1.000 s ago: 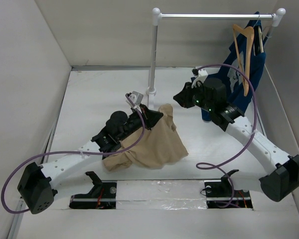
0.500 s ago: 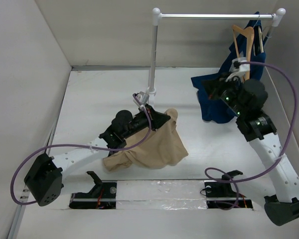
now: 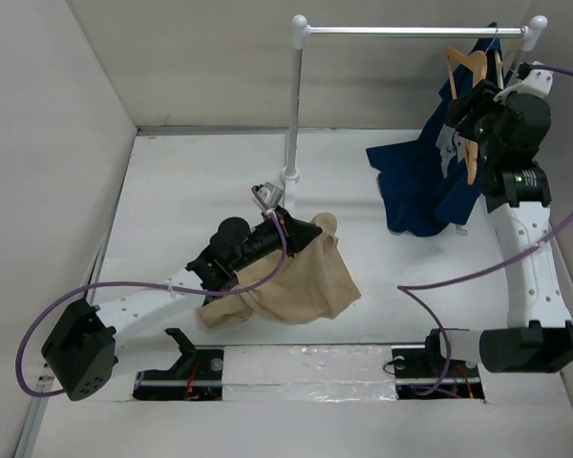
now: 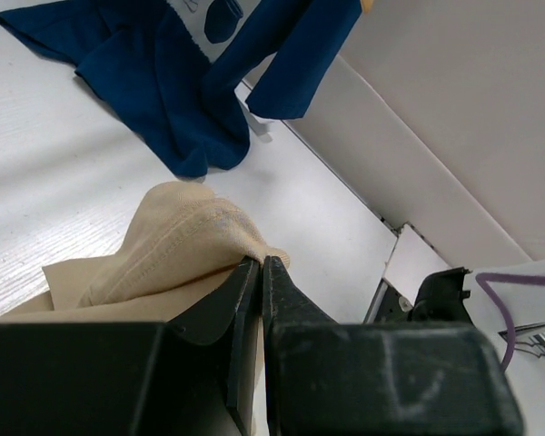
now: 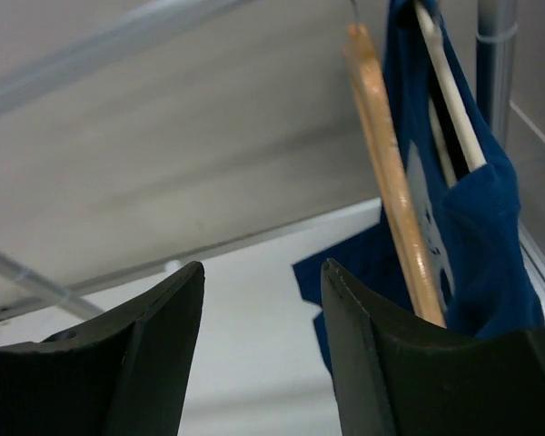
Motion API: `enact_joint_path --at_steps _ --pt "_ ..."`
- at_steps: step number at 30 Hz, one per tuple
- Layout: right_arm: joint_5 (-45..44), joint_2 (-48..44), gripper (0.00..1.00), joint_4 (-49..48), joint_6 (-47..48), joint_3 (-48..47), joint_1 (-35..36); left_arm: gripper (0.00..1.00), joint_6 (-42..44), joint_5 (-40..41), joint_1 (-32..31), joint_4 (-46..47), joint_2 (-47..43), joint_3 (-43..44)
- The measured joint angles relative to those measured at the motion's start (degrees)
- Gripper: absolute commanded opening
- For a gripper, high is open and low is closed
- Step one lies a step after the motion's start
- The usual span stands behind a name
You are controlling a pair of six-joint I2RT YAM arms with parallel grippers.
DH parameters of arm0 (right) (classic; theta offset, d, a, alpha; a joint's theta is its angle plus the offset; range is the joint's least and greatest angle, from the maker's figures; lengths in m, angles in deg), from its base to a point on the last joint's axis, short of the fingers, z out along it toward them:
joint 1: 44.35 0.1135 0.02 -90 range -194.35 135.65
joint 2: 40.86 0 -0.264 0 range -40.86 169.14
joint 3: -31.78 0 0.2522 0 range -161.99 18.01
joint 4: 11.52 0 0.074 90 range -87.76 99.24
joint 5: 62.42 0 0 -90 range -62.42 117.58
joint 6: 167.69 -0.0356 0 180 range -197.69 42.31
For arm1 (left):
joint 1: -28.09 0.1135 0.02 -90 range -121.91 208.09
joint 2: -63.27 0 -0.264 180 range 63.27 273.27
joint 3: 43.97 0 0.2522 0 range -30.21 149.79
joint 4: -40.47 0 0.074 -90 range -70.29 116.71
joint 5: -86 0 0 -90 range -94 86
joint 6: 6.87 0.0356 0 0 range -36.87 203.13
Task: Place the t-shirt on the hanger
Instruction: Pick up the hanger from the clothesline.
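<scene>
The tan t-shirt (image 3: 301, 281) lies bunched on the table in front of the left arm. My left gripper (image 3: 301, 232) is shut on its upper edge; the left wrist view shows the closed jaws pinching the tan cloth (image 4: 177, 241). The light wood hanger (image 3: 466, 72) hangs by its hook from the rail at the back right; it also shows in the right wrist view (image 5: 391, 182). My right gripper (image 3: 468, 105) is raised close beside the hanger, open and empty (image 5: 262, 272).
A dark blue t-shirt (image 3: 425, 181) hangs on another hanger at the rail's right end and drapes onto the table. The white rail (image 3: 411, 31) stands on a post (image 3: 292, 114) at mid-table. White walls close in on three sides.
My right arm has swung from mid-table up and right to the hanger on the rail. My left gripper has kept its hold on the tan shirt and shifted slightly toward the near edge.
</scene>
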Motion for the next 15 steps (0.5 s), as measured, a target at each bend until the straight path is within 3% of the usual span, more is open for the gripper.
enact_joint_path --at_steps 9,15 --pt "3.3 12.2 0.54 4.7 1.6 -5.5 -8.9 0.0 1.8 -0.5 -0.1 0.3 0.0 -1.6" --pt "2.2 12.6 0.53 5.1 2.9 -5.8 -8.9 0.0 1.8 -1.1 -0.2 0.3 0.0 -1.7"
